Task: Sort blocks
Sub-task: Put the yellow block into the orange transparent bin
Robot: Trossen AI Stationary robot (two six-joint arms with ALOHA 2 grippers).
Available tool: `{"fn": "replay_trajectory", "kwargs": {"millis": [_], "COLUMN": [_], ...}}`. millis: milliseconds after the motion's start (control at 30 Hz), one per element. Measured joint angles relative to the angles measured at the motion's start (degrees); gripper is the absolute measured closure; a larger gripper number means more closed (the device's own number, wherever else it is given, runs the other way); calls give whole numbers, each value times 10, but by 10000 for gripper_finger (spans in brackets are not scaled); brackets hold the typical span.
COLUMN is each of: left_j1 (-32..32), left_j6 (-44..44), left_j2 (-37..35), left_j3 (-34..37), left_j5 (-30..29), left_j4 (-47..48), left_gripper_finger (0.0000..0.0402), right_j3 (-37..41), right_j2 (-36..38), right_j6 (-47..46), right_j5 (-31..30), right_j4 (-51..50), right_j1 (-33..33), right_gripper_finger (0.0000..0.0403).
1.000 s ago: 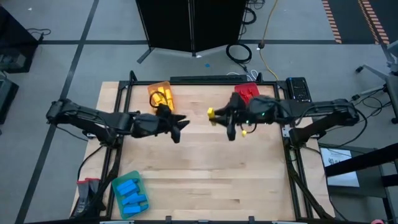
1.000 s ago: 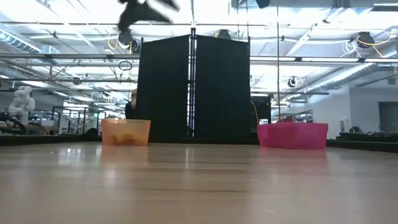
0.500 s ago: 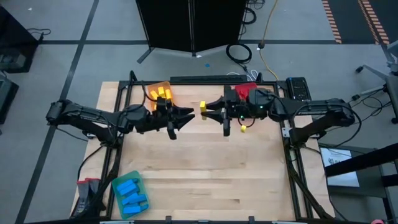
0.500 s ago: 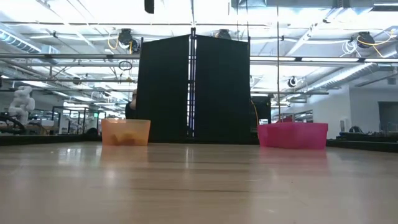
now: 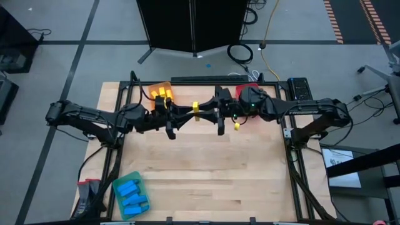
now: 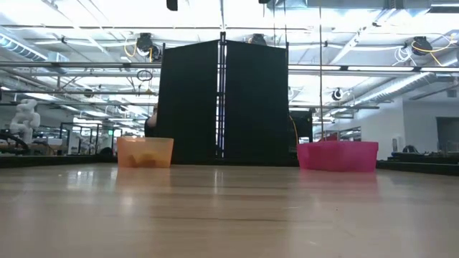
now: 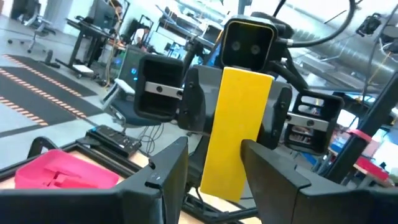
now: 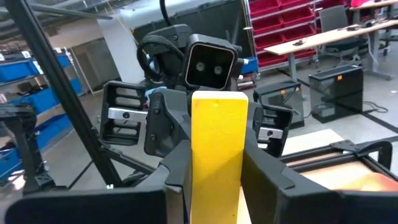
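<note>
High over the table's far middle, a yellow block [image 5: 195, 111] hangs between my two grippers, which face each other. My right gripper [image 5: 204, 112] comes from the table's right and is shut on it [image 8: 214, 168]. My left gripper [image 5: 187, 114] comes from the left and is open. In the left wrist view its fingers [image 7: 214, 167] stand on either side of the block; whether they touch it I cannot tell. Other yellow blocks [image 5: 161, 94] lie in the orange tray. Blue blocks [image 5: 132, 194] lie in a tray at the near left. My right gripper pinches the yellow block between its two fingers, one on each narrow long side. The fingers lie level and come from the table's right, across the upright block. The block sticks up above the fingertips, lifted well clear of the table.
The orange tray [image 5: 160, 91] stands at the far left of the board, and a red tray [image 5: 249, 91] at the far right. In the low view they are the orange [image 6: 145, 152] and pink [image 6: 337, 155] tubs. A black handset [image 5: 298, 89] lies beyond the right frame.
My right gripper has carried the yellow block toward the table's left and swung level. My left gripper has tipped up from pointing downward to level and risen. The block now sits between the left fingers.
</note>
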State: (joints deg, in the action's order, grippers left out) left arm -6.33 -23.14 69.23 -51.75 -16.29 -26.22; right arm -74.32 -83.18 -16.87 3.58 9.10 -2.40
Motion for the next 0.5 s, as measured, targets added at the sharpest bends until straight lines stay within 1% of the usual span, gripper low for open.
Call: {"fn": "replay_trajectory", "kwargs": {"millis": [133, 200, 333, 500], "left_j1": [1, 1, -2, -1], "left_j6": [9, 21, 42, 58], "left_j2": [0, 1, 5, 2], "left_j3": [0, -1, 0, 0], "left_j5": [22, 19, 20, 9], "left_j4": [-3, -4, 9, -3], "left_gripper_finger": [240, 240, 240, 240], "right_j3": [0, 0, 0, 0], "right_j2": [10, 12, 16, 19], "right_j6": [1, 2, 4, -8], "right_j5": [6, 5, -17, -11], "right_j4": [-1, 3, 12, 10], "right_j1": [-7, -11, -26, -35], "right_gripper_finger": [319, 319, 319, 319]}}
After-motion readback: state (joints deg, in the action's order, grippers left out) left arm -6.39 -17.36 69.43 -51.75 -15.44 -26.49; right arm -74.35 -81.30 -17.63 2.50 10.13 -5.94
